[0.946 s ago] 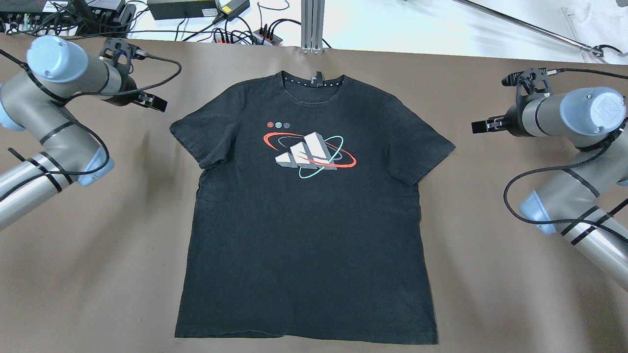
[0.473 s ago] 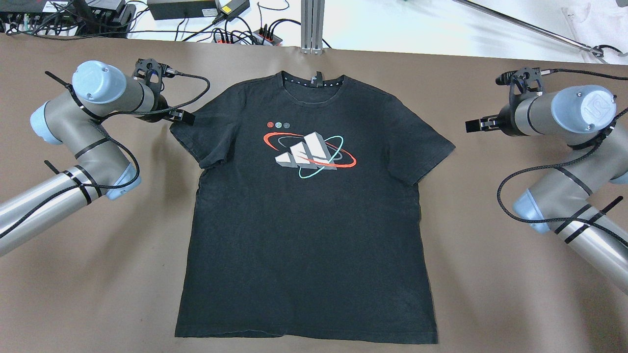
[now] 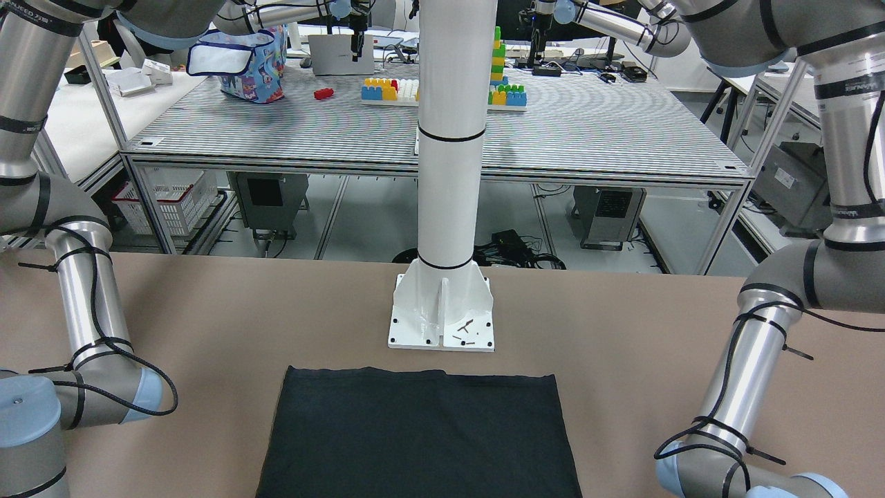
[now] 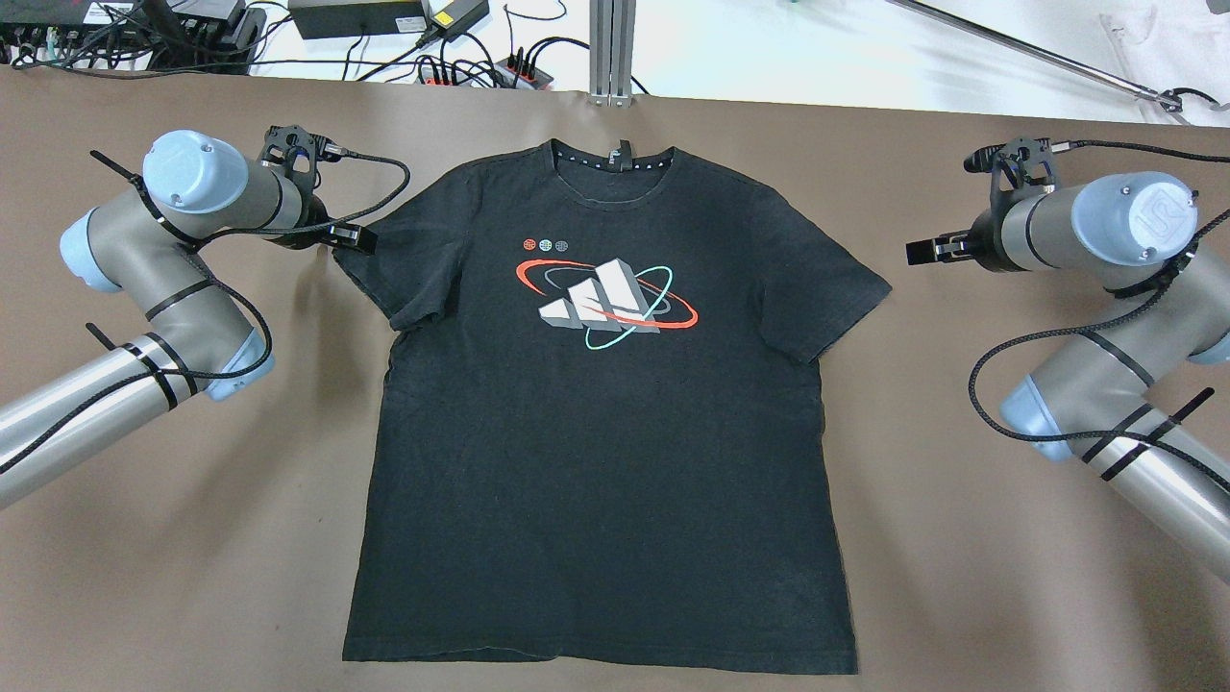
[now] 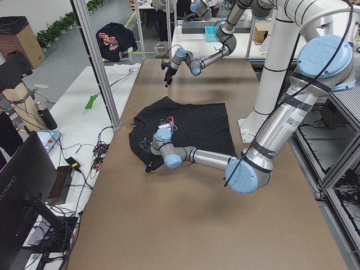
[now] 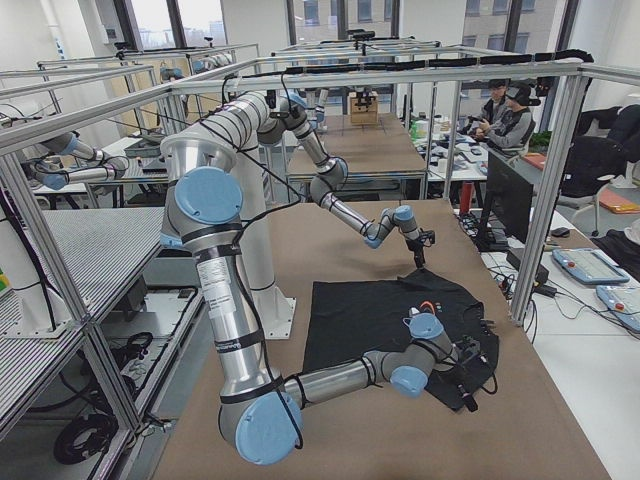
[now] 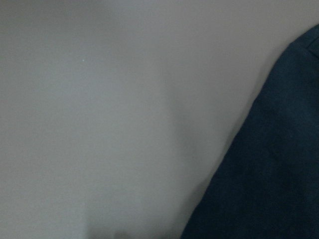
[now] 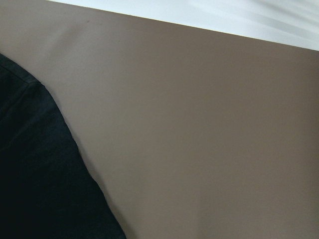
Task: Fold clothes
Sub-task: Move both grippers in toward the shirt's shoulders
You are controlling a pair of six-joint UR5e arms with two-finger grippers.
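A black T-shirt [image 4: 615, 432] lies flat on the brown table [image 4: 192, 577], collar far from me, with a white, red and teal logo on the chest. It also shows in the front view [image 3: 415, 436], the left wrist view [image 7: 269, 174] and the right wrist view [image 8: 35, 174]. My left gripper [image 4: 352, 238] is low at the outer edge of the shirt's left sleeve. My right gripper [image 4: 920, 251] is over bare table, a little to the right of the right sleeve. No view shows the fingers clearly enough to tell whether either is open or shut.
The white pillar's base plate [image 3: 442, 325] stands just beyond the shirt's hem on my side. An aluminium post [image 4: 612, 48], power strips and cables [image 4: 461, 67] lie past the table's far edge.
My left arm has swung right from the table's left side to the shirt's left sleeve edge. My right gripper has crept slightly left toward the right sleeve. The shirt has not moved.
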